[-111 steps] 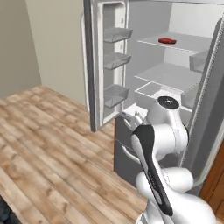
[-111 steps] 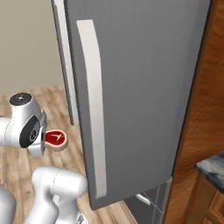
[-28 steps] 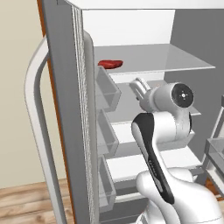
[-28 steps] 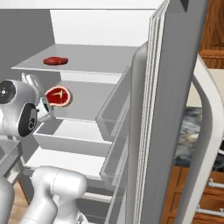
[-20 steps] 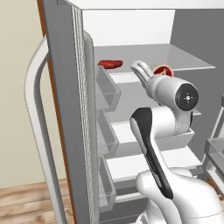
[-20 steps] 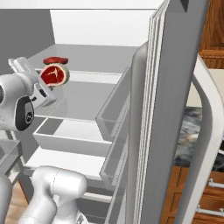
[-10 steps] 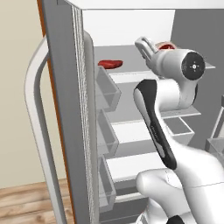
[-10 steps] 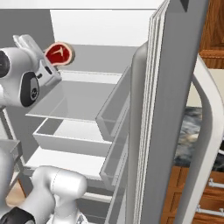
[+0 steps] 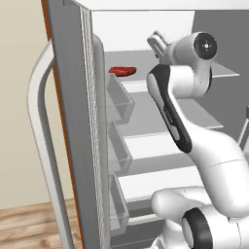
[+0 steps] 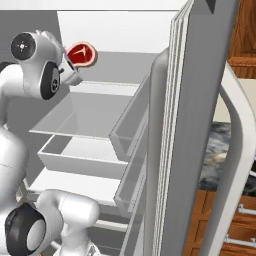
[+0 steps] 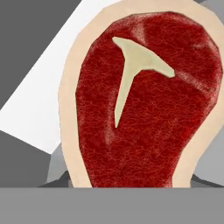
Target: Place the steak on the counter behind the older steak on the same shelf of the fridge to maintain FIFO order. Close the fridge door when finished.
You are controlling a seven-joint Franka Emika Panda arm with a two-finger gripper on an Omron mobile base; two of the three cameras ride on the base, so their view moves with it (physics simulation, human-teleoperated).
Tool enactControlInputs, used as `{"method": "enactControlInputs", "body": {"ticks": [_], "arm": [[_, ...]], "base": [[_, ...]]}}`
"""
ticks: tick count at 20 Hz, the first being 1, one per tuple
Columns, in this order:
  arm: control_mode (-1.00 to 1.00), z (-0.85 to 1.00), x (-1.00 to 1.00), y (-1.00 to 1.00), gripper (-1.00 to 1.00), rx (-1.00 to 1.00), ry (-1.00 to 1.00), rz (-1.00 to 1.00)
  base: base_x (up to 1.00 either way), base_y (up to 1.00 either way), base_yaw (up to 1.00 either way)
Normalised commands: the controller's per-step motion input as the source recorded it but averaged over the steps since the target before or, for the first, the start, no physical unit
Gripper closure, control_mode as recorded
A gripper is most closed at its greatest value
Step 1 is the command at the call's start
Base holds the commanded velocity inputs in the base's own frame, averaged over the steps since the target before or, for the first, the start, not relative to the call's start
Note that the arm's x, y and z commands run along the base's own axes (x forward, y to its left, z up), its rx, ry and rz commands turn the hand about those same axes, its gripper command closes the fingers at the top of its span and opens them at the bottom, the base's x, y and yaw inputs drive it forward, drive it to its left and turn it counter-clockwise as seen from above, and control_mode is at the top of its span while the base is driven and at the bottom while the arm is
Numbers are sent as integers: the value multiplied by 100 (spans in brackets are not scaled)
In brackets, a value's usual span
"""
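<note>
Fridge door (image 9: 73,121) stands swung open at left, bins on its inner face. Older steak (image 9: 122,71) lies flat near the left front of the top shelf (image 9: 141,87). Gripper (image 10: 75,64) is raised at shelf height, clamped on the steak (image 10: 82,54), which is held on edge above the shelf, tan rim and red face toward the hand camera. Step in hand, as judged: carry-in. Next move: reach deeper, set it down behind the older steak, then release
</note>
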Motion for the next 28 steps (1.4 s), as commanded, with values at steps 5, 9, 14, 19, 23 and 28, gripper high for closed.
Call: {"method": "enactControlInputs", "body": {"ticks": [5, 9, 14, 19, 23, 28], "arm": [[-100, 0, 78, 0, 100, -1, 10, 0], [-100, -14, 62, 4, 100, -4, 2, 0], [-100, -36, 61, 4, 100, -13, 4, 0], [-100, -33, 84, 8, 100, -9, 3, 0], [-100, 0, 76, 4, 100, -1, 14, 0], [-100, 0, 67, 13, 100, -4, 17, 0]], "base": [[0, 0, 0], [0, 0, 0], [0, 0, 0], [0, 0, 0], [0, 0, 0], [0, 0, 0]]}}
